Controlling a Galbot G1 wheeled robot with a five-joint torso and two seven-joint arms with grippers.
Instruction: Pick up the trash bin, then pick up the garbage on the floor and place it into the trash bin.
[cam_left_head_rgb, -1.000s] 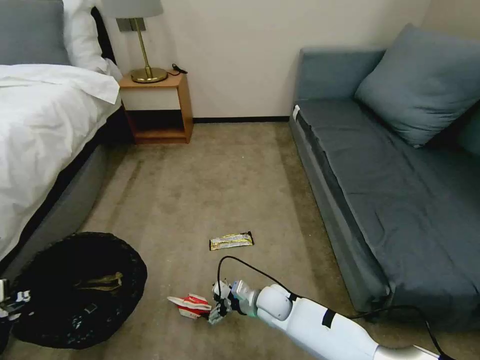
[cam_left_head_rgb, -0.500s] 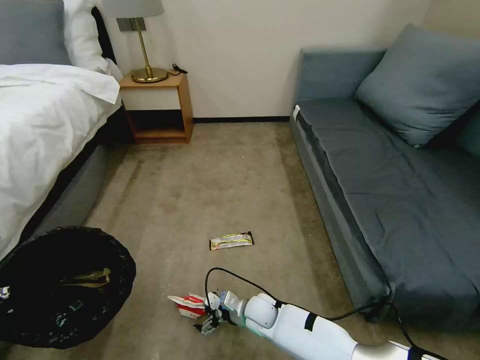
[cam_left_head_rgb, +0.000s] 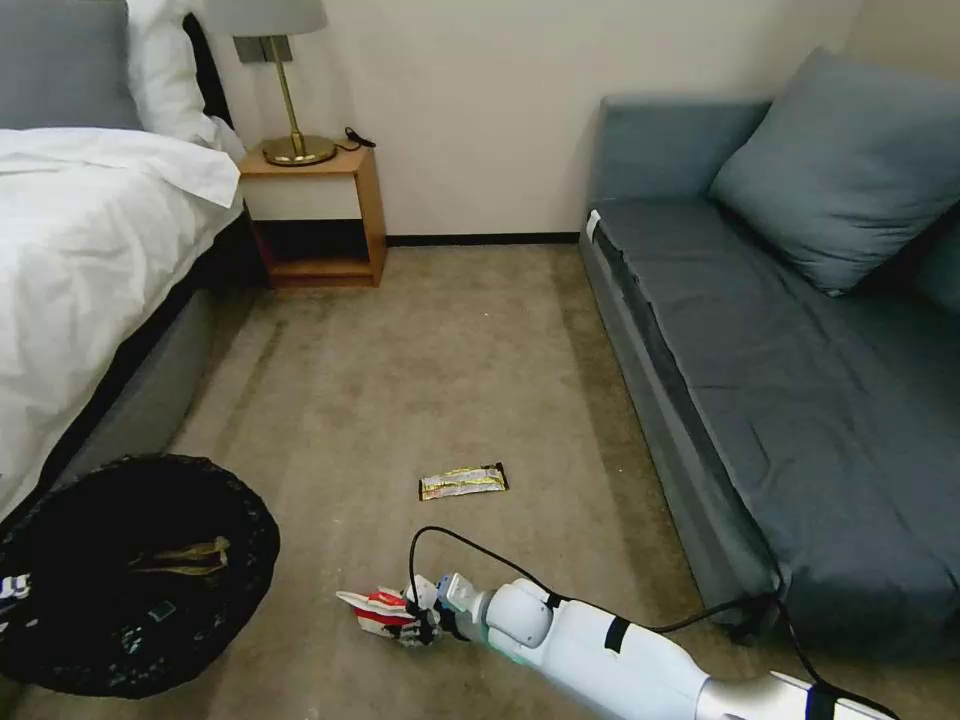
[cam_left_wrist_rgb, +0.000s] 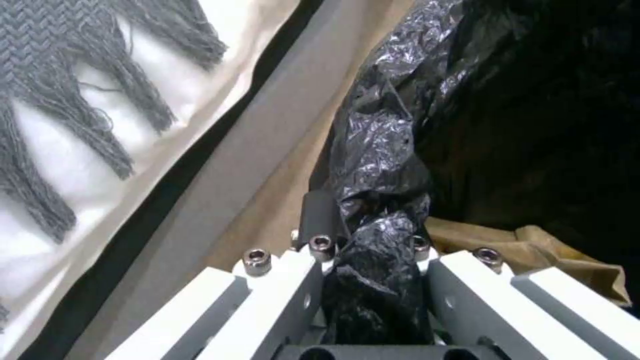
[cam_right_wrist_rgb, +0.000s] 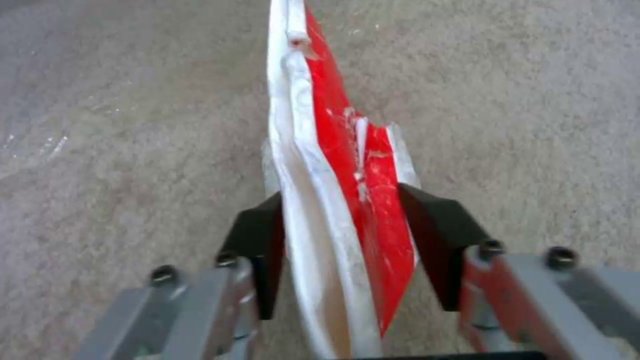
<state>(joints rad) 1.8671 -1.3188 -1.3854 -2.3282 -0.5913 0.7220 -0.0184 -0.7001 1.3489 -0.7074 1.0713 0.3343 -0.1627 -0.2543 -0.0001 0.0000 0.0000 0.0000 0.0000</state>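
The trash bin (cam_left_head_rgb: 60, 660), lined with a crinkled black bag, is at the lower left by the bed. My left gripper (cam_left_wrist_rgb: 370, 235) is shut on the bag-covered rim (cam_left_wrist_rgb: 380, 165). A crumpled brown paper bag (cam_left_head_rgb: 185, 557) lies inside the bin and also appears in the left wrist view (cam_left_wrist_rgb: 533, 250). The red-white carton (cam_left_head_rgb: 375, 608) lies on the carpet. My right gripper (cam_left_head_rgb: 418, 618) is at its near end. In the right wrist view the black pads (cam_right_wrist_rgb: 261, 250) press both sides of the carton (cam_right_wrist_rgb: 333, 165). A gold-black snack wrapper (cam_left_head_rgb: 463, 482) lies farther out.
A bed with white linen (cam_left_head_rgb: 80, 260) runs along the left, close to the bin. A grey sofa (cam_left_head_rgb: 780, 380) lines the right side. A wooden nightstand (cam_left_head_rgb: 320, 215) with a lamp stands at the far wall. Open carpet (cam_left_head_rgb: 450, 370) lies between the bed and the sofa.
My right gripper has slid left along the carpet onto the carton and now holds it between its fingers. The bin has shifted a little to the left.
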